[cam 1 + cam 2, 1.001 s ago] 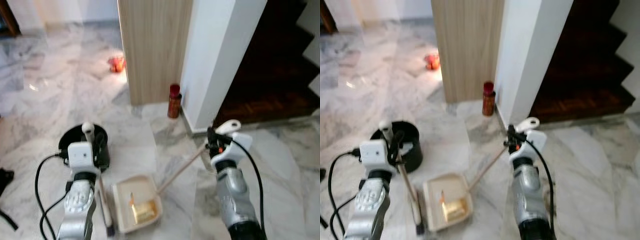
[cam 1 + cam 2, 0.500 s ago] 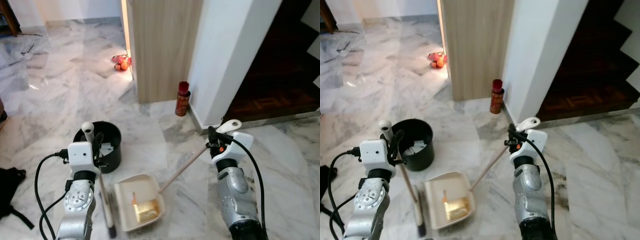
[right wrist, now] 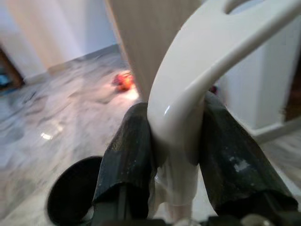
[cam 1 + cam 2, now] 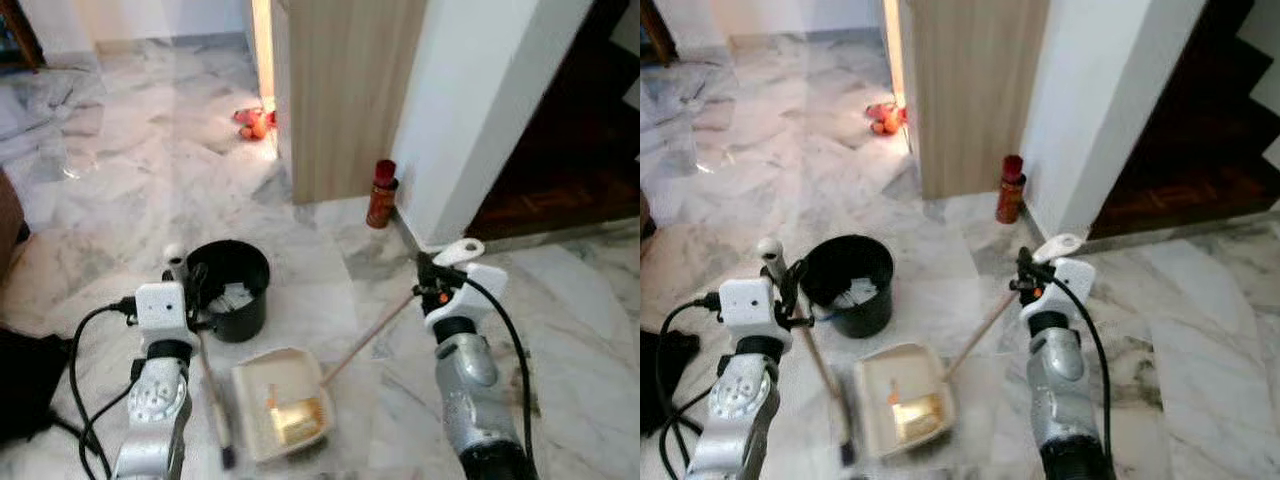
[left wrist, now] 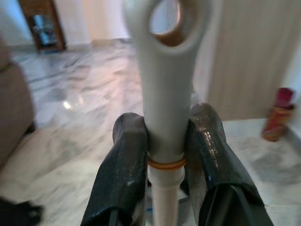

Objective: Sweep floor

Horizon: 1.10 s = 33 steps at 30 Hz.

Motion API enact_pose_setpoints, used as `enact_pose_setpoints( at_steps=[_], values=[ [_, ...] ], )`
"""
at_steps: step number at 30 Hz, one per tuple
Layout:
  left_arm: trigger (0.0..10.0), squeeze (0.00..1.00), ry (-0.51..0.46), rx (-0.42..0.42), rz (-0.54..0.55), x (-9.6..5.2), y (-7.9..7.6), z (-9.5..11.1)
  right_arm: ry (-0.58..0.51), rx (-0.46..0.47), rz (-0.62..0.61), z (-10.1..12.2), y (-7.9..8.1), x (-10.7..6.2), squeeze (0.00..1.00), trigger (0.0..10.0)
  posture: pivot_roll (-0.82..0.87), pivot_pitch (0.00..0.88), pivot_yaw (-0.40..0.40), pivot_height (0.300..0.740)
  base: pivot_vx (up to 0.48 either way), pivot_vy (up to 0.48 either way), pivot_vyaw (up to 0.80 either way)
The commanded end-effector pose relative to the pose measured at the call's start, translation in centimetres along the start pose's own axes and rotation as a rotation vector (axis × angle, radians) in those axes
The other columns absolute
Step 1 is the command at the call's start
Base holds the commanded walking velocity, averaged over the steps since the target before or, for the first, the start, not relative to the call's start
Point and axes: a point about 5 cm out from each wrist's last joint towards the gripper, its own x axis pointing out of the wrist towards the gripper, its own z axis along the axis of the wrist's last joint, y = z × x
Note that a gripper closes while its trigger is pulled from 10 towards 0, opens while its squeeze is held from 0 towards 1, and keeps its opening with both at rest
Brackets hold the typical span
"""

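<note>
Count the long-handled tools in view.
2. Broom held by the left gripper, beside the bin. Dustpan on the floor, its handle in the right gripper.

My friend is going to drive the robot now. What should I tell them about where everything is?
Left gripper: shut on the white broom handle; the broom stands beside the dustpan, head on the floor.
Right gripper: shut on the white grip of the cream dustpan's long handle.
The cream plastic dustpan sits on the marble floor between the arms, with yellowish sweepings inside.
The black round bin stands just beyond the dustpan, towards the robot's left, with some pale rubbish in it.
Done: some rubbish collected in the pan.
Left: probably tip the pan into the bin, then sweep on.
</note>
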Motion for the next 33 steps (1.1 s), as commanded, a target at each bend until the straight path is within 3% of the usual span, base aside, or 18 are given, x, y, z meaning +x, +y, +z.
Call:
enact_pose_setpoints(
  at_steps=[1,13,33],
  values=[
    [10.0,0.0,-0.039,-0.011,-0.007,0.2,-0.43,0.84,-0.048,0.032,0.006,0.97,0.23,0.29,0.0,10.0,0.11,0.104,-0.037,0.74,0.0,0.36,0.0],
    [10.0,0.0,-0.04,-0.011,-0.008,0.23,-0.46,0.86,-0.05,0.032,0.008,1.06,0.29,0.33,0.0,10.0,0.11,0.103,-0.038,0.74,0.0,0.349,0.0],
    [10.0,0.0,-0.041,0.002,-0.018,0.12,-0.55,0.7,-0.065,0.034,0.018,1.42,0.47,0.49,0.0,10.0,0.11,0.079,-0.034,0.74,0.0,0.0,0.0]
  ],
)
